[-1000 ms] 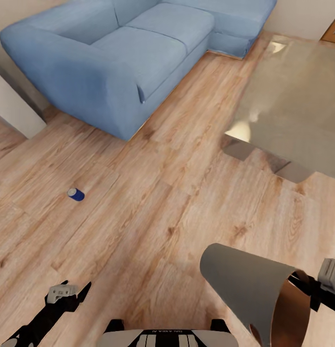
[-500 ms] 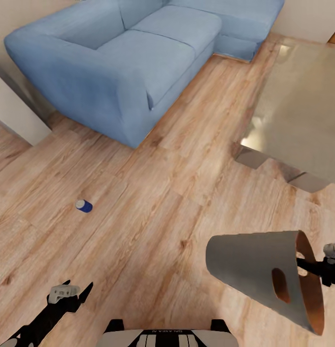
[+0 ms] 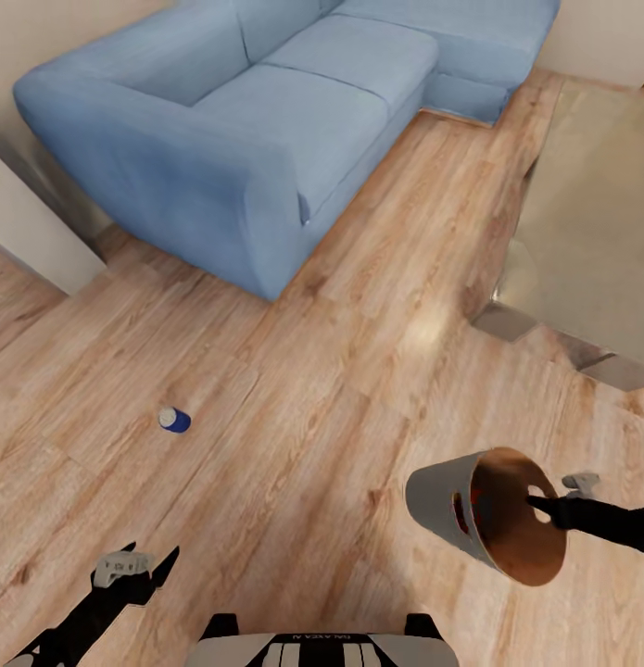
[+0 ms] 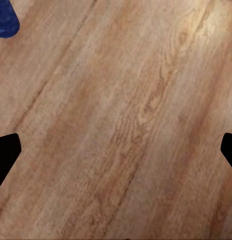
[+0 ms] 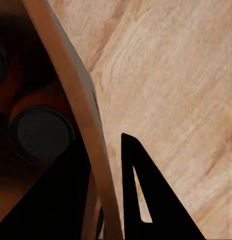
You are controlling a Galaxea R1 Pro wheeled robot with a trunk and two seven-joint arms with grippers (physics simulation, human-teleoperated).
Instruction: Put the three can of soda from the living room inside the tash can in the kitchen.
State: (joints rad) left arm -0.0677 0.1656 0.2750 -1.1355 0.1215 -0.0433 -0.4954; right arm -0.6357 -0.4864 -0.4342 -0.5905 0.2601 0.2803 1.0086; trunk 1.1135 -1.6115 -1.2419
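Soda cans were the job, but the sofa (image 3: 266, 120) was the biggest thing in sight, a light-blue corner piece across the far side of the wood floor (image 3: 312, 408), with the glass-topped table (image 3: 590, 241) to its right. Nearer the robot, the bin (image 3: 437, 505) hung tipped on its side above the floor, its brown inside facing the head camera. The right gripper (image 3: 544, 505) was clamped on the rim, one finger inside and one outside, as the right wrist view showed. An orange can (image 5: 41, 131) lay in the bin's bottom, and the head view showed an orange glint there too. How many cans were inside could not be told. The blue can (image 3: 174, 420) lay alone on the floor, well apart from the sofa and ahead of the left gripper (image 3: 141, 565), which was wide open and empty. It looked light, stiff and smooth, apt to roll; a grasp across its middle seemed best.
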